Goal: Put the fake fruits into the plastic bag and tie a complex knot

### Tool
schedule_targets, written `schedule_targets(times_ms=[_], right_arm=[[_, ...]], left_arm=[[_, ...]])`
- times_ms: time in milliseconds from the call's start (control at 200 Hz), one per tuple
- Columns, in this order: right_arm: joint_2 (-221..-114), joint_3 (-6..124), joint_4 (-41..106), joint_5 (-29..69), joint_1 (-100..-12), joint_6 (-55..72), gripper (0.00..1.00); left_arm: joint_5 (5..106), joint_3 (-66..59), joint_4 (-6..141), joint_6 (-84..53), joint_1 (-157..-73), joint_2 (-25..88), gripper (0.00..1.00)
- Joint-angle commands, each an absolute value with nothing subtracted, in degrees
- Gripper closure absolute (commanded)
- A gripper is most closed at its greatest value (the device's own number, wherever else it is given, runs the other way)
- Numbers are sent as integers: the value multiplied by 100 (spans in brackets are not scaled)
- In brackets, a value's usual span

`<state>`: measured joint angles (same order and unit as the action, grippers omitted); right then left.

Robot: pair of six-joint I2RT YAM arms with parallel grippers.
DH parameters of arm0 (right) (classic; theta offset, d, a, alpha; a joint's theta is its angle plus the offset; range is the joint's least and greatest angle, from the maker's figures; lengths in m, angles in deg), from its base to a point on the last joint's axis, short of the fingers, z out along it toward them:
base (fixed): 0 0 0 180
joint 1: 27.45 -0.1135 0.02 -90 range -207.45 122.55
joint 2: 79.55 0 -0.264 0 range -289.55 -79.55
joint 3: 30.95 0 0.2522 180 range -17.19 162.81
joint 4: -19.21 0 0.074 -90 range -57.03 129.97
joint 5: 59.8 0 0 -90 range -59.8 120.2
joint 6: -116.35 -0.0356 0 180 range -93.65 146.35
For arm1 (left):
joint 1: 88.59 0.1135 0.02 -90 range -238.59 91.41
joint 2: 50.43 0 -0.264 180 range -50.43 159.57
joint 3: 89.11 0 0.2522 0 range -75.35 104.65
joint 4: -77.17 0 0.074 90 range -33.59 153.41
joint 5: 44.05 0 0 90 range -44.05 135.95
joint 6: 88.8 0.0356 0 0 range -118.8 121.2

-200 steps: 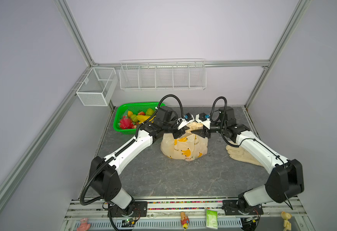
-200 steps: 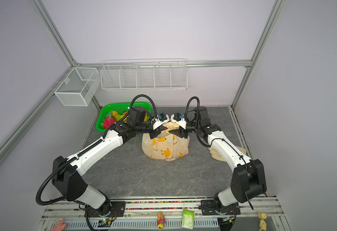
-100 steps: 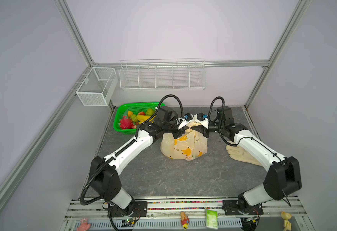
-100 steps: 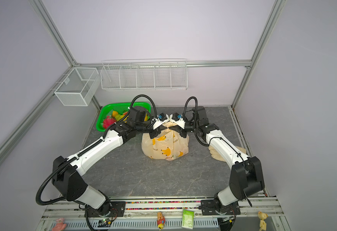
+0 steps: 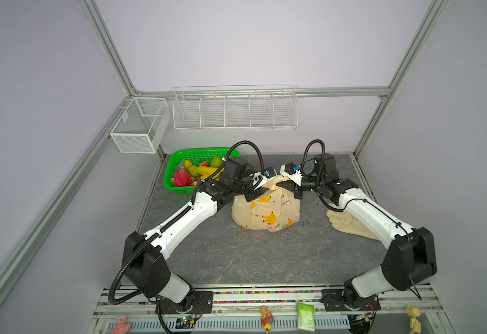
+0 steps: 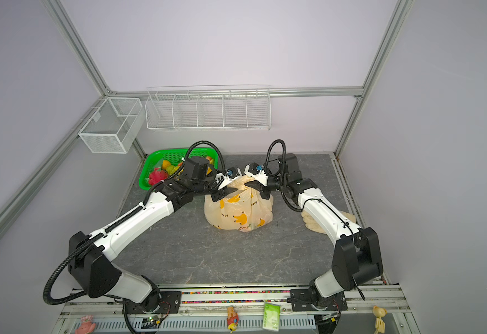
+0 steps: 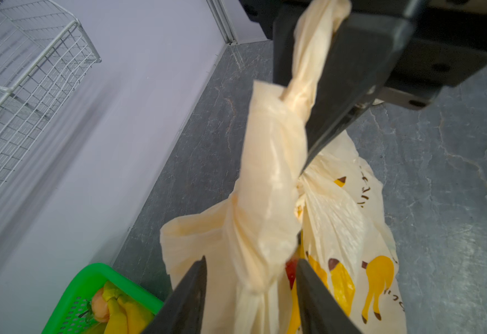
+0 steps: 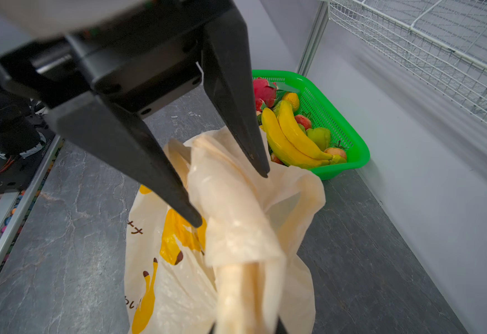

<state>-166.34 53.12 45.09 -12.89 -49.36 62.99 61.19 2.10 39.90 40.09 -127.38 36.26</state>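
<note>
1. The plastic bag (image 5: 265, 214) stands on the middle of the tabletop (image 5: 236, 260). Its body is bulged and shows printed yellow bananas and dark lettering.
2. The bag's handles are gathered above its mouth. One handle (image 7: 308, 57) is twisted into a cord, and loose cream film is wound around its lower part. The views do not show whether a tight knot has formed.
3. The right claw (image 5: 285, 187) is pressed together on the twisted handle, at the right side of the bag's top.
4. The left claw (image 8: 232, 199) is spread at the left side of the bag's top. The wound film lies between its fingers (image 7: 190, 297) and is not clamped.
5. A red piece (image 7: 291, 270) shows through the film near the bag's mouth.
6. Fake fruits (image 8: 291, 141) lie in the green basket (image 5: 175, 188) at the far left corner, apart from the bag. They include a banana bunch, a dragon fruit and a green pear.
7. A cream glove (image 5: 349, 228) lies flat to the right of the bag, partly under the right arm.
8. A wire rack (image 5: 236, 110) hangs on the far wall, and a wire box (image 5: 138, 124) hangs on the left wall.
</note>
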Motion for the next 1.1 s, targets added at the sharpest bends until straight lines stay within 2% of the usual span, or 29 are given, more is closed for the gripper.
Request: schedule_targets(times_ms=[0, 100, 240, 330, 690, 800, 1095], right_arm=[[-16472, 5426, 4679, -1470, -4951, 6502, 93], [-16470, 5460, 4771, -1417, -4945, 6572, 93], [-16450, 5480, 4802, -1041, -4940, 6661, 93], [-16387, 5447, 4720, -750, -4955, 6737, 94], [-16094, 5178, 3767, 195, -5209, 6197, 93], [-16064, 5033, 3278, 358, -5306, 5675, 93], [-16220, 4539, 1750, 919, -5616, 3936, 93]], left_arm=[[5805, 265, 3841, 4321, -12758, 3731, 54], [5733, 381, 3821, 4196, -12753, 3804, 63], [5765, 397, 3976, 3741, -12754, 3678, 91], [5867, 362, 4089, 3370, -12759, 3540, 100], [6412, 252, 4319, 1900, -12755, 3107, 100], [6675, 82, 4536, 1607, -12769, 3020, 100], [6541, -457, 5231, 932, -12922, 2954, 100]])
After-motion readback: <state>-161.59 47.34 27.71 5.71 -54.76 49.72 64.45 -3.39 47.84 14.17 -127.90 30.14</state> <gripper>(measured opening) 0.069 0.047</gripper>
